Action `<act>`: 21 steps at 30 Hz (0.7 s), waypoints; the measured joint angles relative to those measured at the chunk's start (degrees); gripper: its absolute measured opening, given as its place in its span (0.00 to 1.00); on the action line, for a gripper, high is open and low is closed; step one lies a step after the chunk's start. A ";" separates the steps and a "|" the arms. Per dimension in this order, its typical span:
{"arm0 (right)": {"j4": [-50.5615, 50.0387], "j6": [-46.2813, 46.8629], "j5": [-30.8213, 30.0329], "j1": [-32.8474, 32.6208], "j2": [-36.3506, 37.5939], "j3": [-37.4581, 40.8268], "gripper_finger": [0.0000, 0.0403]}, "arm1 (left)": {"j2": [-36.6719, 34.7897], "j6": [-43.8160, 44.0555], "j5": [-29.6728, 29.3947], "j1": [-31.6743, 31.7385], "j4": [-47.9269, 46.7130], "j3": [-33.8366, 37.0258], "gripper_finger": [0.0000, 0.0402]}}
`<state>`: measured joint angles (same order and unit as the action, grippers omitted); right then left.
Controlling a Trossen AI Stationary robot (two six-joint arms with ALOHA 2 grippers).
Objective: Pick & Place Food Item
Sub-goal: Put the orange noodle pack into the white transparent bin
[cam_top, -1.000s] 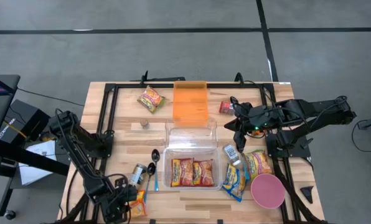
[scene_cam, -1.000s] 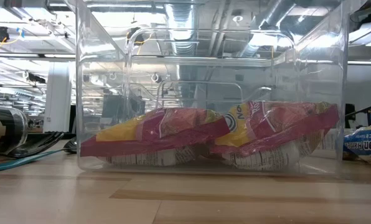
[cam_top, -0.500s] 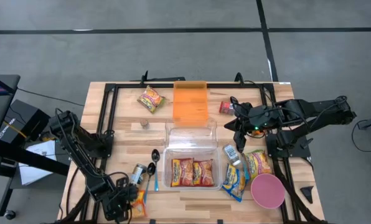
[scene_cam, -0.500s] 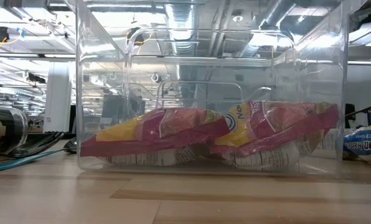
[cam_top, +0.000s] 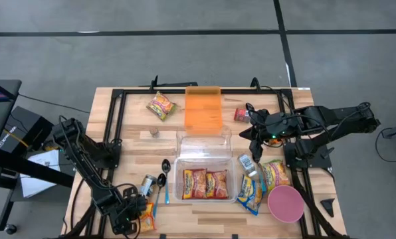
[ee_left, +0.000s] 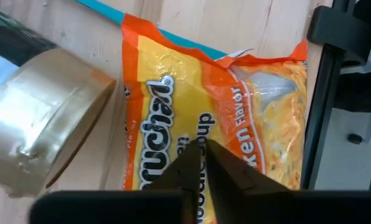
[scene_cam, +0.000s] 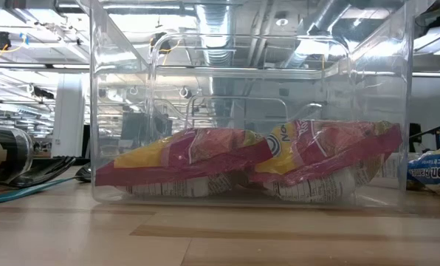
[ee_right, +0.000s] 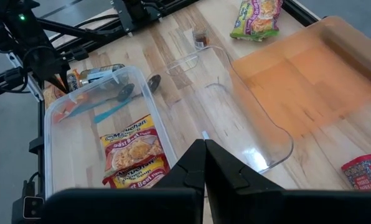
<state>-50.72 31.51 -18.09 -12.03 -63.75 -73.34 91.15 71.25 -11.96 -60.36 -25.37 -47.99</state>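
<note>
An orange instant-noodle packet (ee_left: 173, 106) lies flat on the wood at the table's near left corner (cam_top: 147, 218), next to a tin can (ee_left: 30, 124) lying on its side. My left gripper (ee_left: 202, 152) points steeply down onto the packet's printed face, fingers shut. A clear bin (cam_top: 206, 154) in the middle holds two noodle packets (scene_cam: 205, 159). My right gripper (ee_right: 204, 148) hovers shut and holding nothing, high at the bin's far right (cam_top: 254, 136). My left gripper meets the packet's printed top face (ee_left: 195, 127) near its middle. It comes from above and slants steeply down. Its fingertips are closed together on the wrapper, and whether film is caught between them is hidden by the fingers. The packet lies flat on the table.
Two spoons (cam_top: 163, 174) lie between the can and the bin. An orange lid (cam_top: 203, 109) lies behind the bin. Loose packets lie at the far left (cam_top: 161, 105), far right (cam_top: 241, 115) and right of the bin (cam_top: 251, 192). A pink bowl (cam_top: 285, 202) stands near right. A black frame rail (ee_left: 335, 93) runs beside the packet.
My left gripper has drawn its fingers together over the orange packet while staying over the same spot. The packet lies where it did.
</note>
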 joint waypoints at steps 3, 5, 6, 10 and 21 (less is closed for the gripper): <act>0.00 0.00 0.00 0.00 0.00 0.00 0.00 | 0.00 2.13 0.13 0.00 0.63 0.00 0.02; 0.00 -0.02 0.00 0.00 0.00 0.00 0.00 | -0.01 3.86 0.22 -0.02 1.36 -0.06 0.04; 0.02 -0.10 0.00 0.00 0.00 0.00 0.00 | -0.06 4.18 0.36 0.00 1.28 -0.33 0.06; 0.04 -0.46 0.00 0.00 0.00 0.00 0.00 | -2.17 4.12 0.87 -0.02 1.46 -1.31 0.15; 0.11 -0.57 0.00 -0.73 0.00 0.00 0.00 | -2.88 -3.33 -2.70 -3.28 3.30 -1.42 0.50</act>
<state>-50.61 30.94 -18.09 -12.76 -63.75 -73.34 88.28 67.92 -14.66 -63.64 -22.06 -49.41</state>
